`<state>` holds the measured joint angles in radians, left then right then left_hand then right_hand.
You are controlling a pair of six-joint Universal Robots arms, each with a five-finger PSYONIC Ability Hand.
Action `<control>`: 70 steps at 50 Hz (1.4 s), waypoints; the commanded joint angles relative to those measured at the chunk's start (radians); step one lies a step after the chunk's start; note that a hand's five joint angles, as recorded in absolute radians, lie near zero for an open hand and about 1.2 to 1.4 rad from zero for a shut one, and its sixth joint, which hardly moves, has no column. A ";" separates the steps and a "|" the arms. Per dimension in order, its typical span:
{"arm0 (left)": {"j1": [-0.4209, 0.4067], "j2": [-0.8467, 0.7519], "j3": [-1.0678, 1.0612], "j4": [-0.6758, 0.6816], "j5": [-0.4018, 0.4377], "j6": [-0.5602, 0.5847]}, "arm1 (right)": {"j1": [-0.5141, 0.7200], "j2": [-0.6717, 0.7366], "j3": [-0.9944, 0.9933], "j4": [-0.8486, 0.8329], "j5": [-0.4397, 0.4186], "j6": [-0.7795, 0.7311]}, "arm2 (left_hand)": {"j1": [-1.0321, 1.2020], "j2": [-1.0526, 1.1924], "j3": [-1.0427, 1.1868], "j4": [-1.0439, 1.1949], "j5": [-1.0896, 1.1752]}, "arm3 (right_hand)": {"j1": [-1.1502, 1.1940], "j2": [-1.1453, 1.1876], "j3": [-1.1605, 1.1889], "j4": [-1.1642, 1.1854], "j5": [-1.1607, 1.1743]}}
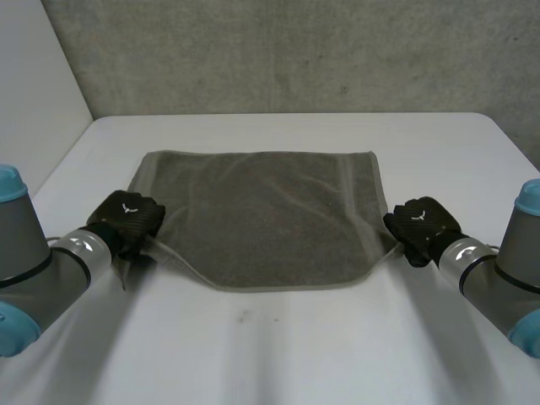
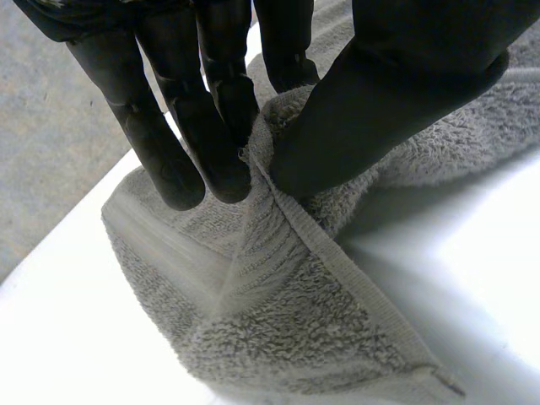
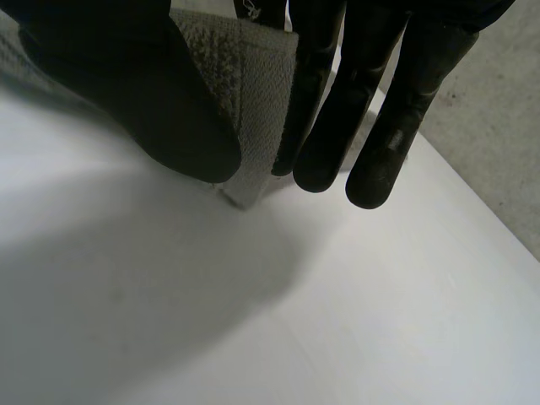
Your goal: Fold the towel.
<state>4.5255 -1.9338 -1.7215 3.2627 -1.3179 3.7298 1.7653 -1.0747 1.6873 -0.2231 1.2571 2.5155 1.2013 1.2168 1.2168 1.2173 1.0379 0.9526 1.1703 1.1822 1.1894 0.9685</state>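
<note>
slippage is the main risk on the left. the black left hand [image 2: 396,93] pinches a raised ridge of the grey rectangular terry towel [image 1: 261,211] between its thumb and straight fingers, close to the near left corner. the hold looks shallow, so a quick lift could pull the cloth free. the corner itself lies loose past the fingertips and might drag or tuck under itself. across the middle the towel lies spread on the smooth white table [image 1: 278,346], its far edge straight and its near edge bowing toward the robot between the two hands. uneven lifting would likely skew the fold so the edges miss each other. on the right, the black right hand [image 3: 152,101] clamps the near right corner between thumb and fingers, and the tip appears raised just off the table. only a narrow strip is caught, so that could slip too. the cloth is soft looped pile, thick and limp, with a flat woven band and a stitched hem along the side edge, and light creases across its face. the tabletop looks hard and matte, probably giving little friction against sliding.
</note>
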 commanded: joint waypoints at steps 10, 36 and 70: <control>0.000 -0.013 0.022 0.009 -0.006 -0.087 | 0.028 -0.042 0.026 0.028 -0.011 0.080 | 0.195 0.180 0.179 0.179 0.184 | -0.260 -0.478 -0.490 -0.497 -0.450; 0.003 -0.070 0.026 0.041 -0.014 -0.145 | 0.020 -0.040 0.038 -0.045 -0.077 0.095 | -0.480 -0.495 -0.495 -0.496 -0.491 | 0.444 0.226 0.214 0.207 0.253; -0.005 -0.004 -0.058 0.035 -0.244 -0.094 | -0.017 -0.125 0.002 -0.036 0.093 0.126 | 0.195 0.180 0.179 0.179 0.184 | 0.444 0.226 0.214 0.207 0.253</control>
<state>4.5195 -2.0104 -1.7657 3.3024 -1.5620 3.6022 1.7488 -1.1673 1.7129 -0.2784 1.3440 2.6455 1.0349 1.0351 1.0240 1.0248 0.8481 0.9599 1.1715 1.1817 1.1916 0.9724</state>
